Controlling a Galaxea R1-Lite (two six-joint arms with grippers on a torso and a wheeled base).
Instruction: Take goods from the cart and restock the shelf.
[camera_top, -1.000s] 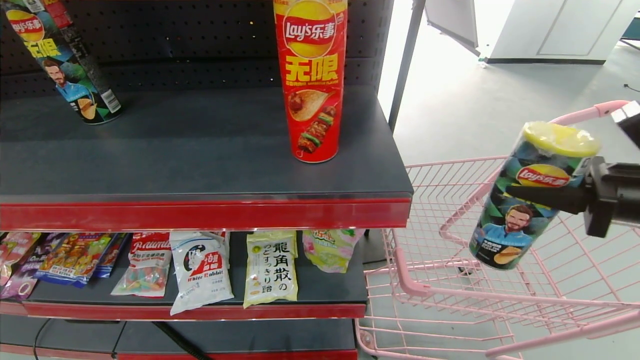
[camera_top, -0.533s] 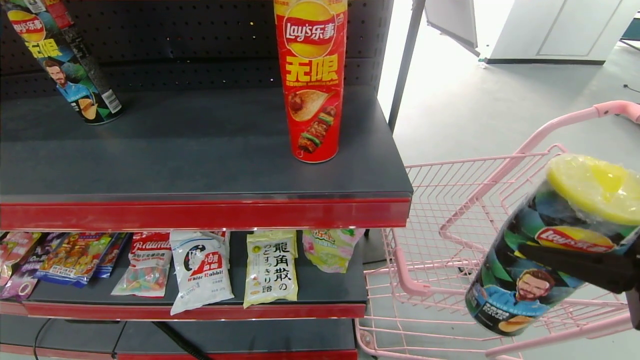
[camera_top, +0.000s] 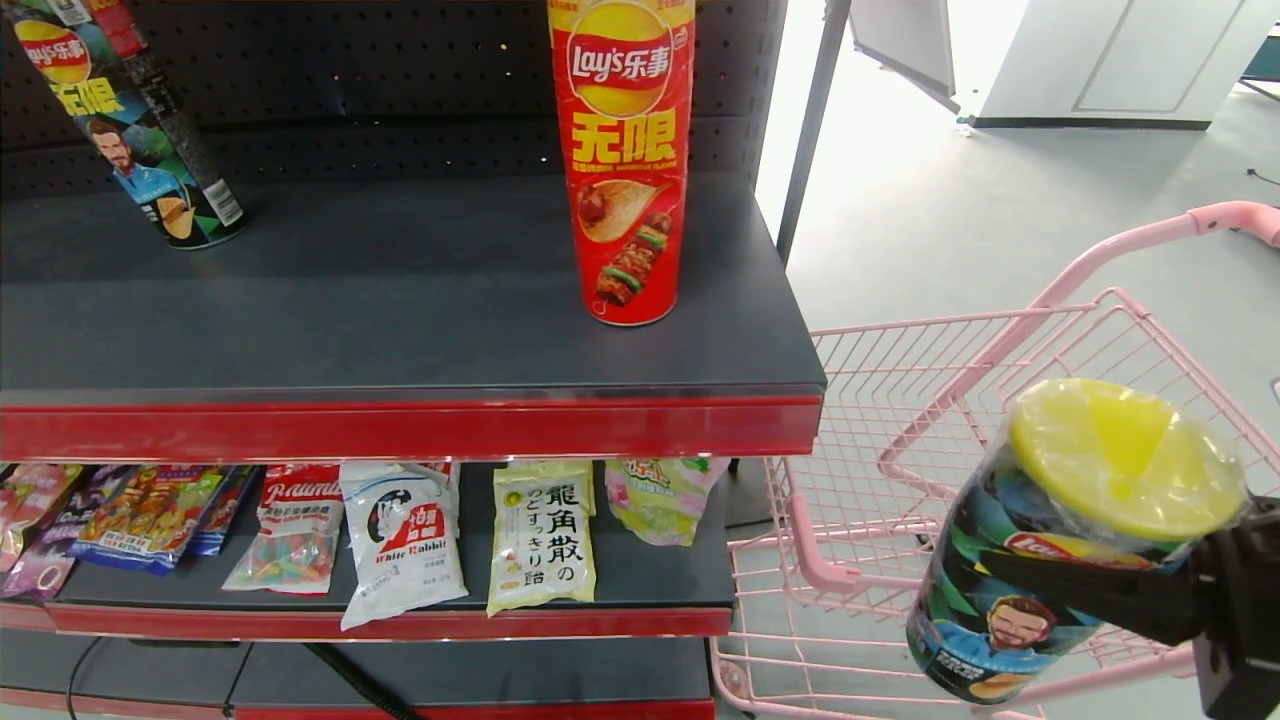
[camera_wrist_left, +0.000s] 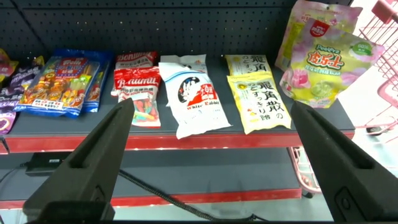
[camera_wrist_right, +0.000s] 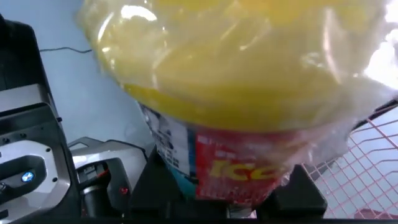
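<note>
My right gripper (camera_top: 1062, 586) is shut on a dark chips can (camera_top: 1010, 560) with a yellow lid, just under the lid. It holds the can tilted above the near side of the pink cart (camera_top: 850, 580), to the right of the shelf (camera_top: 400, 300). Up close, the right wrist view has the can's wrapped yellow lid (camera_wrist_right: 236, 68). On the upper shelf a red chips can (camera_top: 624, 160) stands near the right end and a matching dark can (camera_top: 130, 130) stands at the far left. My left gripper (camera_wrist_left: 211, 155) is open, facing the lower shelf with nothing between its fingers.
The lower shelf (camera_top: 640, 580) holds several snack bags in a row, among them a white bag (camera_wrist_left: 189, 93) and a yellow bag (camera_wrist_left: 258, 99). The upper shelf is bare between the two cans. A pale green bag (camera_wrist_left: 317, 56) rests at the lower shelf's right end.
My right gripper has carried the dark can down the picture and nearer the camera, then slightly left. The can's lid now tips more toward the camera.
</note>
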